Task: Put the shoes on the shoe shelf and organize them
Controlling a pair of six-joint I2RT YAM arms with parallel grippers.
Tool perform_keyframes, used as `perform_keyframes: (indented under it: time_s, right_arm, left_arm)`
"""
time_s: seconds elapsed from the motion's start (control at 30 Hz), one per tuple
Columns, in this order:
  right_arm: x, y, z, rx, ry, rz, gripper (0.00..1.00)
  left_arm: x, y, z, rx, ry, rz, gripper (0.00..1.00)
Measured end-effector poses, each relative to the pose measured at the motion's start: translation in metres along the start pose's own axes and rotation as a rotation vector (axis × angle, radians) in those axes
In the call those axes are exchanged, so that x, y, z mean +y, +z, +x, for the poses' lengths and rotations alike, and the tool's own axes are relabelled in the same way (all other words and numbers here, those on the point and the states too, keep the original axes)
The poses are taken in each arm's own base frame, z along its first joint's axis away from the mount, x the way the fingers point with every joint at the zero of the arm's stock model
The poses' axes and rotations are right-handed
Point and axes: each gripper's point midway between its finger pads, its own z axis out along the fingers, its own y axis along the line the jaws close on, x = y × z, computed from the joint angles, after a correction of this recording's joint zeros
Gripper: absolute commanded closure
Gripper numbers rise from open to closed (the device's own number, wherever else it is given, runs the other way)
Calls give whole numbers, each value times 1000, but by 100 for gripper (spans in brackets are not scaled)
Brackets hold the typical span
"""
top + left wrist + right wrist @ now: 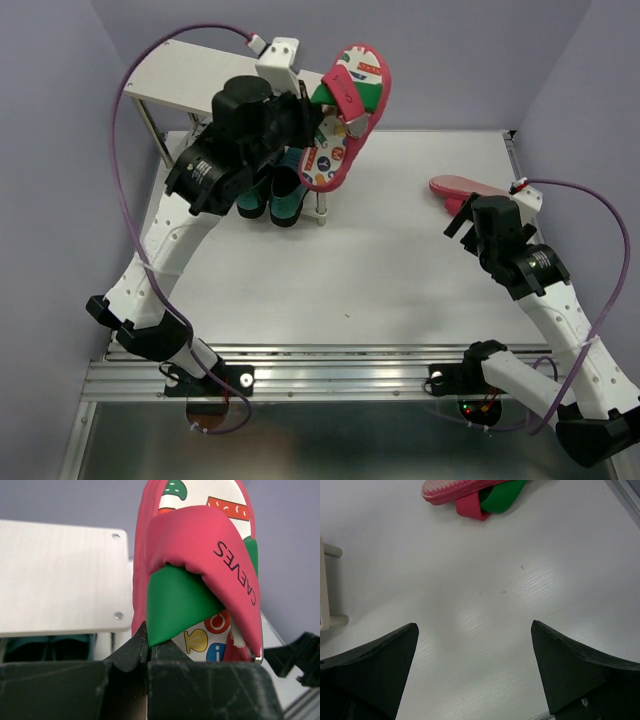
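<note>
Near the middle of the table's far side, just off the right end of the shoe shelf (190, 75), a red flip-flop (350, 105) hangs in the air, clear of both the boards and the tabletop. It stands nearly on end, its patterned white footbed turned towards my top camera, its upper end above the level of the shelf's top board and its lower end dipping beside the shelf's right leg. My left gripper (150, 652) has it by the strap: in the left wrist view the fingers are pressed together on the lower edge of the green part, with the red part of the strap folded over above it. Under the top board, on the near side of the shelf, I see a pair of green shoes (275, 195) standing side by side, partly hidden by my left arm; I cannot tell which pair they are. The second flip-flop (470, 495) lies well apart on the far right of the table, ribbed sole showing and its red and green straps sticking out beside it. My right gripper (474, 626) hovers over bare tabletop just on the near side of it, jaws spread wide and holding nothing, not touching the shoe.
</note>
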Motion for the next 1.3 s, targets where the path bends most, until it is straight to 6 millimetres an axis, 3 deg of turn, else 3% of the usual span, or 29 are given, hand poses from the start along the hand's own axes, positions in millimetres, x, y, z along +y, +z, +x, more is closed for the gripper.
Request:
perform_keyframes:
  time_s: [0.13,0.27,0.6,0.73,0.9,1.2,1.3]
  right_arm:
    - [2,0,1,7,0,-8,0]
    - [4,-1,3,19,1,-22,0]
    - [9,-2,6,38,3,-47,0]
    - [10,-3,6,41,4,-54,0]
    - [11,-3,7,45,4,-59,0]
    - [12,-3,7,50,8,-63,0]
    - [12,-3,8,51,11,-65,0]
  left_arm:
    - [28,-4,-40,-89,28,-58,100]
    - [62,3,-58,-123,57,-110,100]
    - [146,60,-42,-49,75,-191,100]
    - [172,74,-33,-21,63,-208,100]
    - [188,72,-34,-17,50,-201,100]
    - [191,71,-36,-20,44,-185,100]
    - [192,71,-37,-21,40,-190,90]
